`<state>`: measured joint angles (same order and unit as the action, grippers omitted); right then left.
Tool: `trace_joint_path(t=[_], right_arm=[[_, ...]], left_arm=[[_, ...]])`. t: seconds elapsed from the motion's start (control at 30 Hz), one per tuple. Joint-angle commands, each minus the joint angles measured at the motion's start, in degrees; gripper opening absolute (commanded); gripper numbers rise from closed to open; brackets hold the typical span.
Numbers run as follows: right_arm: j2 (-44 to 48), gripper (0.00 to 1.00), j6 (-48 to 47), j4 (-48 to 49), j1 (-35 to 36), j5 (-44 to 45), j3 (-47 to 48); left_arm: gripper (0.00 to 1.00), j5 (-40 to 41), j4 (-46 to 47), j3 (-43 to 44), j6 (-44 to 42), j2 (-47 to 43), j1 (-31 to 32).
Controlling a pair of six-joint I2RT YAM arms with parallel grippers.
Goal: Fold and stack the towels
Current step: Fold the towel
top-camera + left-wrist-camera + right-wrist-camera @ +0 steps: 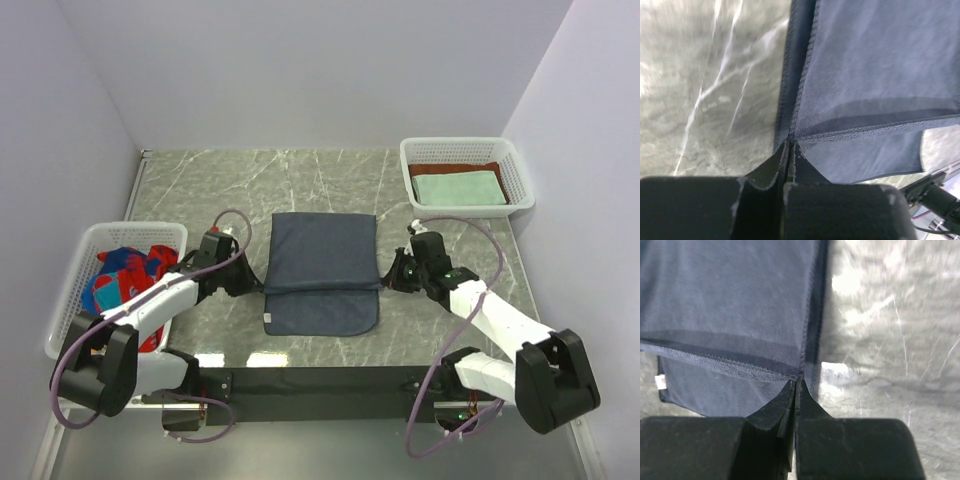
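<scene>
From above, the dark slate-blue towel (pixel 322 265) lies in the middle of the grey marbled surface (pixel 200 185), between the two arms. Its upper layer is laid over a lower one, and a strip of the lower layer shows along the near side. The left arm (pixel 165 300) reaches in from the left and the right arm (pixel 490 310) from the right. Each arm's jaws meet one end of the upper layer's near edge. A white mesh basket (pixel 130 228) at the left edge holds bright red and blue patterned towels (pixel 120 275). A second white basket (pixel 455 143) at the far right holds a pale mint-green towel (pixel 458 187), which lies on a rust-brown towel (pixel 512 188). In the left wrist view, the left jaws are pressed together on the corner of the slate-blue towel (pixel 880 75), where its stitched hem ends. The cloth spreads up and to the right, and bare marble lies to the left. In the right wrist view, the right jaws are likewise pinched tight on the opposite corner of the towel (pixel 725 305). The hemmed edge runs off to the left. The lower layer lies below that edge and carries a small white tag (pixel 660 381) at its side.
</scene>
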<state>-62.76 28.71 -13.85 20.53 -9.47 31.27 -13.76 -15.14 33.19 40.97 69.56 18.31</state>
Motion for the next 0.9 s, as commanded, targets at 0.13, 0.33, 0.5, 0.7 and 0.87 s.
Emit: trace_joint_path(t=[0.13,0.33,0.5,0.7,0.87], right_arm=[[-7.45,0.0,2.4,3.29,-0.85,-1.6,-1.64],[-11.85,0.0,2.93,4.27,-0.93,-0.03,-0.25],[-16.68,0.0,2.23,3.92,-2.42,2.53,2.48],[-20.73,0.0,-0.4,1.46,-5.15,5.86,8.1],[-18.1,0.0,-2.6,-0.74,-5.94,5.26,10.39]], left_arm=[[0.01,7.25,4.24,-2.16,4.9,3.39,2.17],[0.01,10.59,4.77,-3.31,7.45,4.62,2.35],[0.01,13.05,4.5,-2.17,8.69,5.93,2.35],[0.01,10.52,6.08,0.29,9.83,10.15,2.35],[0.01,11.56,3.89,2.22,8.87,7.53,2.35]])
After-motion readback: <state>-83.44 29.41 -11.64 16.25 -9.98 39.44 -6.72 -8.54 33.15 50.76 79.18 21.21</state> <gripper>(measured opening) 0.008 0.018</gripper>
